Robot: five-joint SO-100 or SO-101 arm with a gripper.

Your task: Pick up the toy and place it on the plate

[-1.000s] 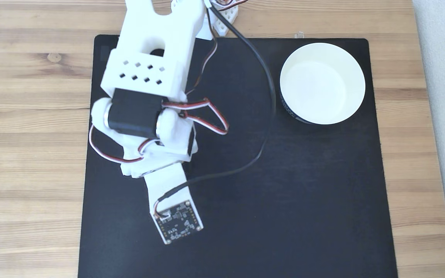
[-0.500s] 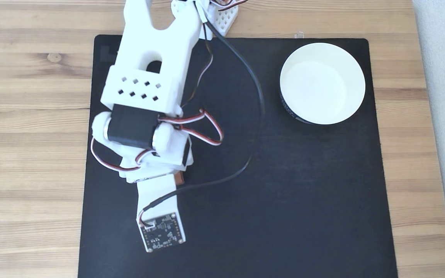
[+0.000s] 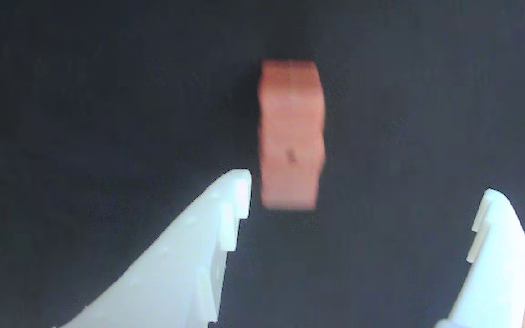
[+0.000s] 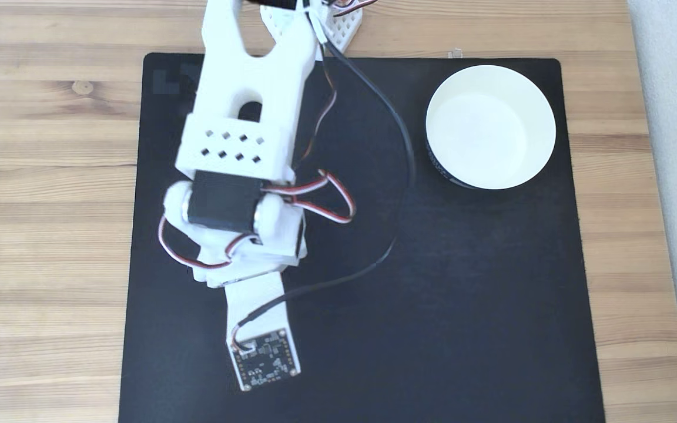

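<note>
Gripper stands spread wide, holding nothing. I note the toy lying on the black mat just past its left fingertip.

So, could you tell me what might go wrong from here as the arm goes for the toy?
1. In the wrist view the toy sits off-centre in the open tool, close to the left finger. Closing now might nudge or tip it instead of gripping it.
2. In the fixed view the arm hides the toy, so the grasp can be checked from the wrist view alone.
3. The plate lies well right of the arm; a weak grip could drop the toy on the way.
</note>
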